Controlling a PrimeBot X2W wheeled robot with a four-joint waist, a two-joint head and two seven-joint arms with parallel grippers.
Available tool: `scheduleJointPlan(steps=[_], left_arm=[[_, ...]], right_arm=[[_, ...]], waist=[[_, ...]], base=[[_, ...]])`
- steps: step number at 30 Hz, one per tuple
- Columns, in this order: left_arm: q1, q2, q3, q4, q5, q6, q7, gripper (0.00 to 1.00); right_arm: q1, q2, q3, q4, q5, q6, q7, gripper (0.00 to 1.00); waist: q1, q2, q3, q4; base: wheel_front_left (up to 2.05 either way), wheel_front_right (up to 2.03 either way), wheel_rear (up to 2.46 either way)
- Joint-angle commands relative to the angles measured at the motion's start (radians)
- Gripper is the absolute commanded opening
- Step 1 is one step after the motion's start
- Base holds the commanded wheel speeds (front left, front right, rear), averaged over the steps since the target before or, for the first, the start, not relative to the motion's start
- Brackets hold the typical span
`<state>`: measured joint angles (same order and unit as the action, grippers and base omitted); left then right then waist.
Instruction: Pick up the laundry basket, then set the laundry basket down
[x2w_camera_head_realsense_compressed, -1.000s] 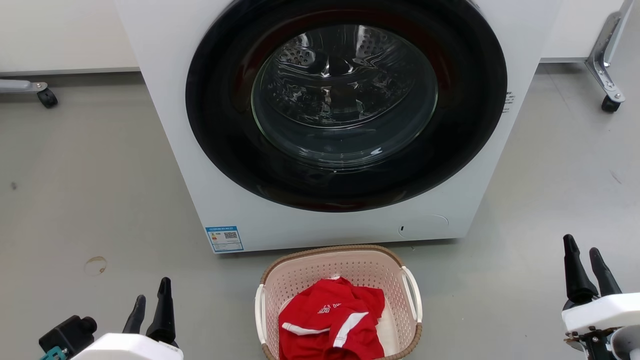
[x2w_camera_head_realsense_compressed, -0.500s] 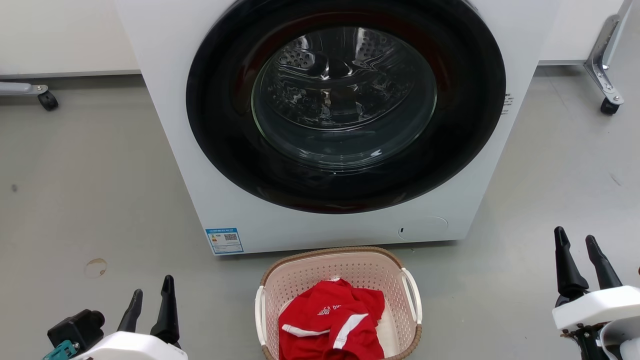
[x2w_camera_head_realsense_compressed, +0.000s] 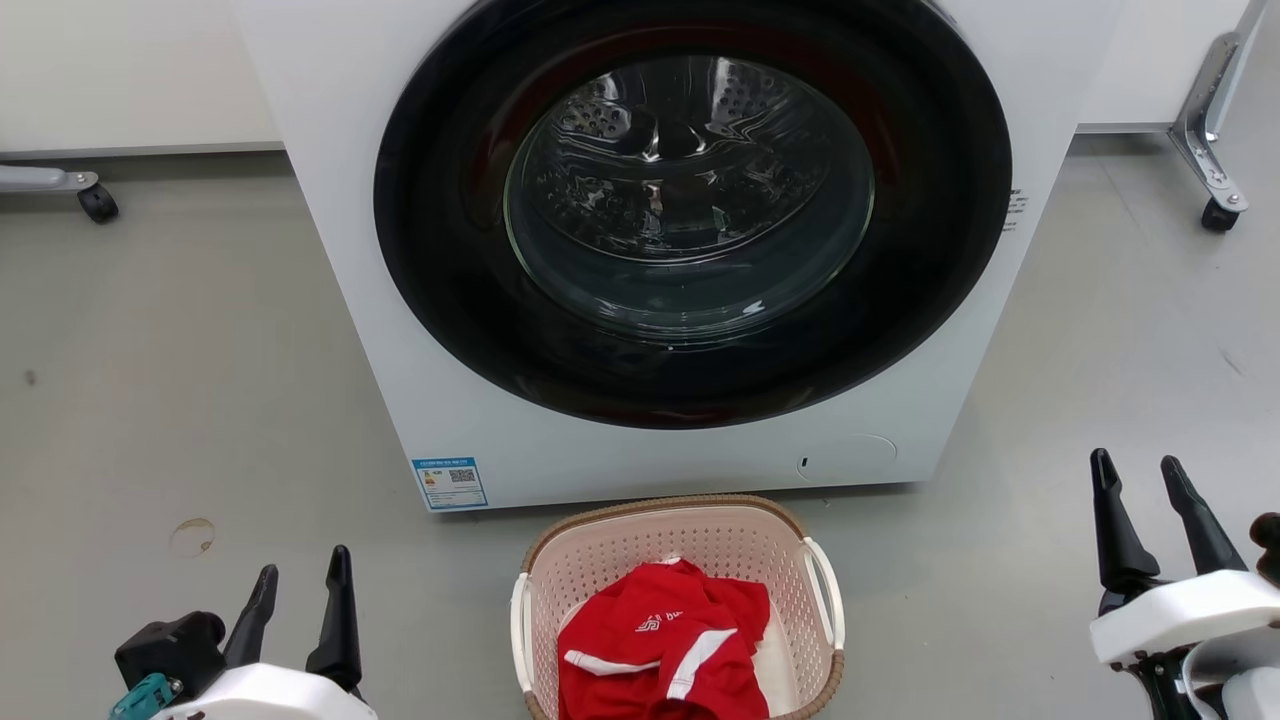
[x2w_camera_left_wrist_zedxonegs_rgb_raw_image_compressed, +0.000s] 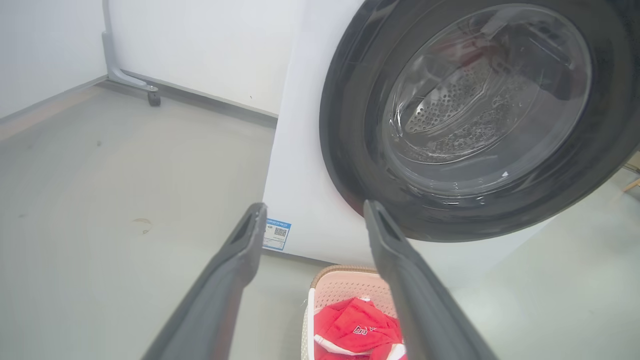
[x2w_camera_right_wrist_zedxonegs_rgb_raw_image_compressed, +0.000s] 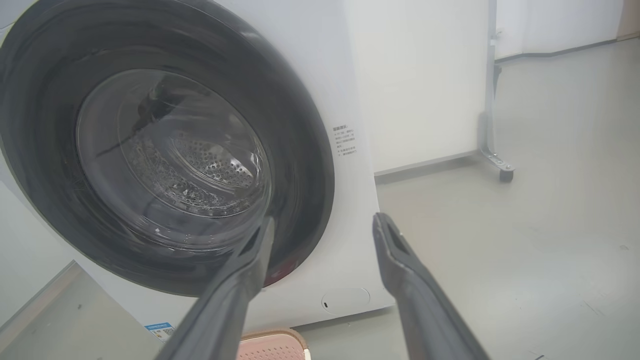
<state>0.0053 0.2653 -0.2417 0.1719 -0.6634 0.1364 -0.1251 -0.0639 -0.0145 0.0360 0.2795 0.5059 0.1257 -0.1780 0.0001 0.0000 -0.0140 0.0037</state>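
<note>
– On the floor (x2w_camera_head_realsense_compressed: 200, 400), just in front of the washing machine (x2w_camera_head_realsense_compressed: 600, 465): laundry basket (x2w_camera_head_realsense_compressed: 600, 560), upright, mouth up, far rim near the machine's foot. Agree?
– Agree. Its white handles (x2w_camera_head_realsense_compressed: 825, 590) sit on the left and right sides. The near end is cut off by the head view's bottom edge, so the long axis can't be told. Red garment (x2w_camera_head_realsense_compressed: 660, 640) crumpled inside.
– Arms?
– Left gripper (x2w_camera_head_realsense_compressed: 305, 560) is low at the robot's left. Right gripper (x2w_camera_head_realsense_compressed: 1135, 458) is low at its right, a bit higher in the head view. Fingers of both point ahead at the machine.
– Jaws?
– Both spread wide, nothing between them, touching nothing.
– Basket versus jaws?
– It sits between the two grippers, well apart from each. In the left wrist view the basket (x2w_camera_left_wrist_zedxonegs_rgb_raw_image_compressed: 340, 285) is below the fingertips, partly behind one finger. In the right wrist view the basket's rim (x2w_camera_right_wrist_zedxonegs_rgb_raw_image_compressed: 272, 332) shows at the bottom edge, beside a finger.
</note>
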Motion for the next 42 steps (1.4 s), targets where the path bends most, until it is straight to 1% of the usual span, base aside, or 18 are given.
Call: scheduleJointPlan(steps=[1, 23, 34, 42], left_arm=[[-0.029, 0.029, 0.021, -0.033, 0.035, 0.012, -0.016, 1.00], [-0.036, 0.086, -0.048, -0.059, 0.218, 0.067, -0.075, 1.00], [-0.037, 0.088, -0.052, -0.053, 0.209, 0.069, -0.071, 1.00], [-0.038, 0.092, -0.059, -0.048, 0.198, 0.068, -0.048, 1.00]], right_arm=[[-0.063, -0.027, 0.022, -0.033, -0.037, 0.004, -0.022, 1.00], [-0.086, -0.036, 0.062, -0.036, -0.259, 0.005, -0.084, 1.00], [-0.085, -0.036, 0.063, -0.029, -0.256, 0.005, -0.084, 1.00], [-0.086, -0.036, 0.076, 0.014, -0.249, 0.005, -0.083, 1.00]], waist=[[0.0000, 0.0000, -0.001, 0.000], [0.0000, 0.0000, -0.003, 0.000], [0.0000, 0.0000, -0.005, 0.001], [0.0000, 0.0000, -0.008, 0.005]], base=[[0.00, 0.00, 0.00], [0.00, 0.00, 0.00], [0.00, 0.00, 0.00], [0.00, 0.00, 0.00]])
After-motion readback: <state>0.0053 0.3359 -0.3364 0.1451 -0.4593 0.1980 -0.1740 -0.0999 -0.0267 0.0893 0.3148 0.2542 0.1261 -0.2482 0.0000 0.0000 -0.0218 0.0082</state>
